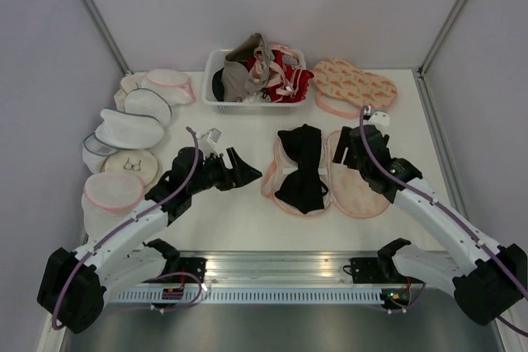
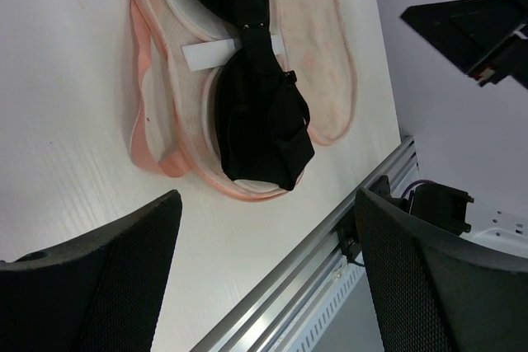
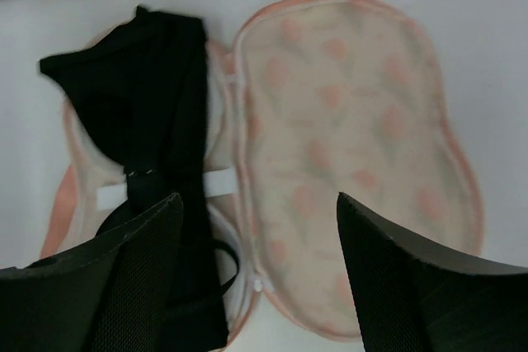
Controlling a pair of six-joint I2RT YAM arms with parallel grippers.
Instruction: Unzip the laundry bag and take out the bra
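Right hand (image 3: 257, 274) spread apart | above open laundry bag (image 3: 355, 138) | bra (image 3: 157, 105) just left | left hand (image 2: 264, 274) apart

- No text, brand, number or sign can be read in any of the views.
- The white strip (image 2: 216, 53) lying across the opened laundry bag (image 2: 318, 55) looks like a label, but no print can be made out on it.
- The bag's fabric carries a printed pattern only, with no lettering.
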